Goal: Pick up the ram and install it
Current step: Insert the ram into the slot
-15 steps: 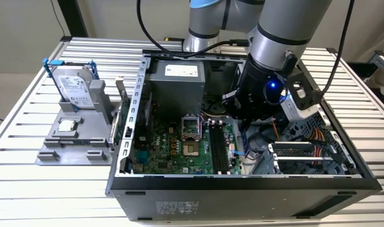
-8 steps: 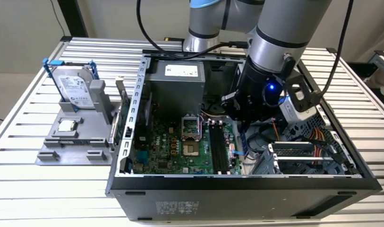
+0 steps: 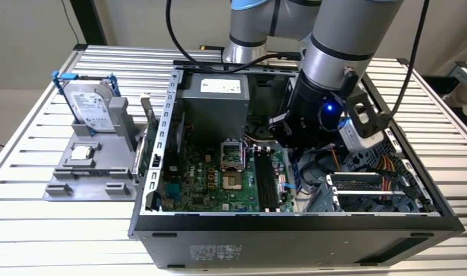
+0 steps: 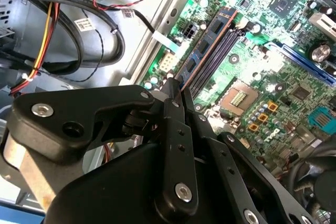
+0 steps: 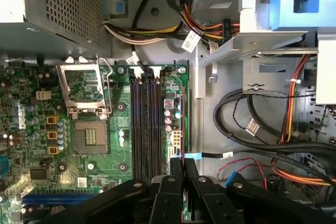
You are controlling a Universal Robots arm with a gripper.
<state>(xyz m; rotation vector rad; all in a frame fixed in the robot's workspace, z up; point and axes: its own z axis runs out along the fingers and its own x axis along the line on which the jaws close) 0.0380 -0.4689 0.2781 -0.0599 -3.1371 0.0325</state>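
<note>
My gripper [image 4: 173, 85] [image 5: 184, 163] is down inside the open computer case [image 3: 294, 221], shut on the ram [image 4: 206, 45]. The ram is a thin bluish-green stick with dark chips and a copper contact edge, reaching out from the fingertips. In the first wrist view the ram [image 5: 183, 124] shows edge-on as a thin dark line. It runs parallel to the black memory slots [image 5: 147, 129] [image 4: 210, 66] and stands just beside them, over the motherboard's edge. In the exterior view the arm's wrist [image 3: 313, 123] hangs to the right of the slots [image 3: 265, 181] and the fingertips show below it.
An open processor socket [image 5: 89, 135] [image 3: 231, 167] lies beside the slots. Bundled cables [image 5: 252, 129] and a drive cage [image 3: 371, 187] crowd the other side. The grey power supply [image 3: 214, 109] stands at the back. Outside the case, a grey holder carries a hard drive [image 3: 91, 106] and a processor chip [image 3: 81, 152].
</note>
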